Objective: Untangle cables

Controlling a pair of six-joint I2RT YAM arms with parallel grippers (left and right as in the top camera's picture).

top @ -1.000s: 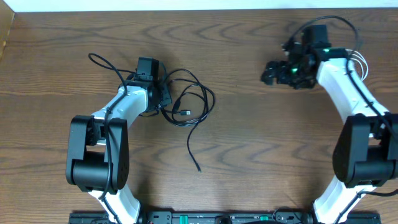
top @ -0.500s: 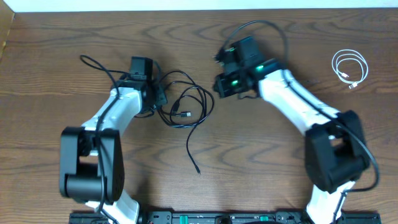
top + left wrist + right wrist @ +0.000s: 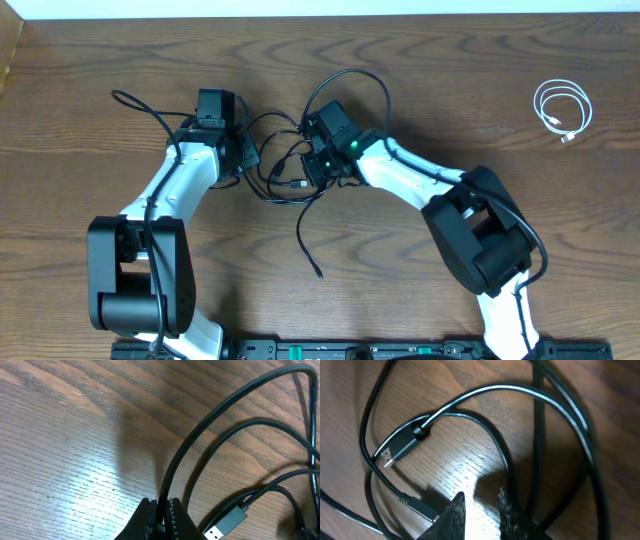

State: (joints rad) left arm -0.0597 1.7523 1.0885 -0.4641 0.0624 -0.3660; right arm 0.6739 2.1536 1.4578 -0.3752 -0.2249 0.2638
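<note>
black cables (image 3: pixel 300 232) tangled at centre of frame
left tool (image 3: pixel 162 510) pinched shut on one black cable; right tool (image 3: pixel 480 507) narrowly parted, grip unclear; white cable (image 3: pixel 562 107) coiled upper right

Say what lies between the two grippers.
Overhead view: loops of thin black cables and a black USB plug lie between left gripper and right gripper.

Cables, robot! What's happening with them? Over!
Left gripper shut on one black cable. Right gripper narrowly open above black tangle. White cable coiled apart, far right. Nothing in the way.
</note>
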